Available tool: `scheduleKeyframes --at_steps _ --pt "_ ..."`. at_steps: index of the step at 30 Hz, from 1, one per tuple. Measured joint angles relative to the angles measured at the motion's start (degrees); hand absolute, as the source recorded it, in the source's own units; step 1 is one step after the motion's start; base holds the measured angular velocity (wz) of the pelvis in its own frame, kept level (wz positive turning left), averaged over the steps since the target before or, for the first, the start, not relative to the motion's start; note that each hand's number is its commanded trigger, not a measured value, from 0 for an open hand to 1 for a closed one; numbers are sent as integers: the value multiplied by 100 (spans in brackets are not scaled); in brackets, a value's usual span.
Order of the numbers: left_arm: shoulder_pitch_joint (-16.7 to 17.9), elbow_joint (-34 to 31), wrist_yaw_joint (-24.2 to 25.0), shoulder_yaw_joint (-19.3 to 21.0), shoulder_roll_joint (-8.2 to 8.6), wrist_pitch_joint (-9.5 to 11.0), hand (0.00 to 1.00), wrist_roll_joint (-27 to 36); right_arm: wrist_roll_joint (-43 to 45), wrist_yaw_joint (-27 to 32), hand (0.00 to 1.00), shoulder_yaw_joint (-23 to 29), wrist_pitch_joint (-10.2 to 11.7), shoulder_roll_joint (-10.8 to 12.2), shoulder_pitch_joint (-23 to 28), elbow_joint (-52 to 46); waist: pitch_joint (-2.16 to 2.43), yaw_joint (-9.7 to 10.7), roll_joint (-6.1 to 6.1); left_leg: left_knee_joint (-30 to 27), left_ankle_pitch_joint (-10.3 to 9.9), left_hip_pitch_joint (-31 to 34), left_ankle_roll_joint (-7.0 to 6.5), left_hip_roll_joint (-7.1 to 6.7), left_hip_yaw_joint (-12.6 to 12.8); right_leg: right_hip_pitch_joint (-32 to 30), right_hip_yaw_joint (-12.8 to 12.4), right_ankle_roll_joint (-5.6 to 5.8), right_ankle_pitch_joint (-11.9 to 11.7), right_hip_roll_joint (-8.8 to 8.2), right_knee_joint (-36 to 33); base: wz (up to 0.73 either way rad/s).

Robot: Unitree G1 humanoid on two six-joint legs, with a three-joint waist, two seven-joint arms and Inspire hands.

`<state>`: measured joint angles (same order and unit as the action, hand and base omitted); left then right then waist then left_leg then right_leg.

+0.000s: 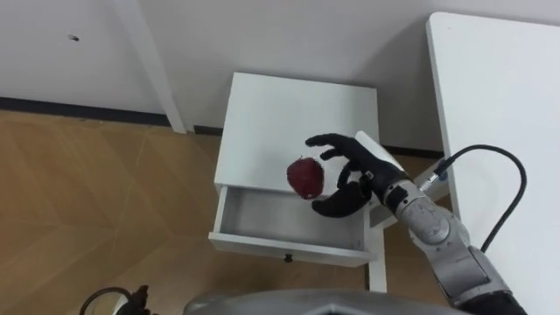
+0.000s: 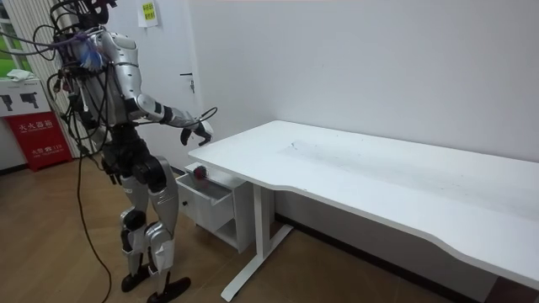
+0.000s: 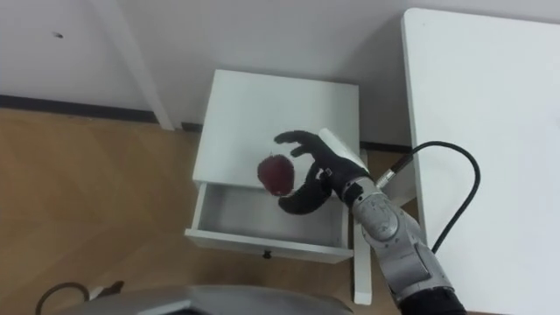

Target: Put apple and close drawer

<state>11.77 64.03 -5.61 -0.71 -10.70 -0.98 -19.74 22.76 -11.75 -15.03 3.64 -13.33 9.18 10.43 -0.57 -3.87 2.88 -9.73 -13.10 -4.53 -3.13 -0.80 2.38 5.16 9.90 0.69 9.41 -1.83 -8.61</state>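
A dark red apple (image 1: 304,177) shows at the front edge of the white cabinet's top (image 1: 280,114), just behind the open drawer (image 1: 289,219). It is in the air. My right hand (image 1: 363,175) hovers to its right, open, with fingers spread above and the thumb below, and is not gripping the apple. In the room view the right hand (image 2: 200,130) is well above the apple (image 2: 200,172). The drawer (image 2: 202,192) is pulled out and its inside looks bare.
A white desk (image 1: 499,114) stands close on my right, its leg beside the cabinet. The white wall runs behind the cabinet, with a white post (image 1: 157,70) to the left. Wooden floor (image 1: 96,192) lies open on the left. I stand facing the cabinet.
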Motion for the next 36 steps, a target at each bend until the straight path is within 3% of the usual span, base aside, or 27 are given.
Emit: scheduleKeyframes --at_steps 16,25,32,36 --pt "10 -8 2 1 0 0 0 6 -1 22 0 -1 0 0 18 316 1 26 -19 -14 0 -20 0 -1 6 34 32 0 0 -8 9 0" --pt "21 -12 -8 65 12 -4 0 7 33 90 0 127 9 10 14 1356 11 91 -62 -77 -1 -9 1 -3 -28 83 124 0 0 -15 6 3" --pt "128 16 -154 304 43 -44 0 6 177 733 0 671 48 76 51 3216 38 79 -24 -74 -2 -10 2 -17 -74 125 146 1 0 -30 5 3" --pt "189 15 -177 294 50 -50 0 2 93 1188 0 829 365 168 27 3799 64 236 -3 -118 -12 -7 -10 -30 -112 190 292 6 4 -96 0 16"
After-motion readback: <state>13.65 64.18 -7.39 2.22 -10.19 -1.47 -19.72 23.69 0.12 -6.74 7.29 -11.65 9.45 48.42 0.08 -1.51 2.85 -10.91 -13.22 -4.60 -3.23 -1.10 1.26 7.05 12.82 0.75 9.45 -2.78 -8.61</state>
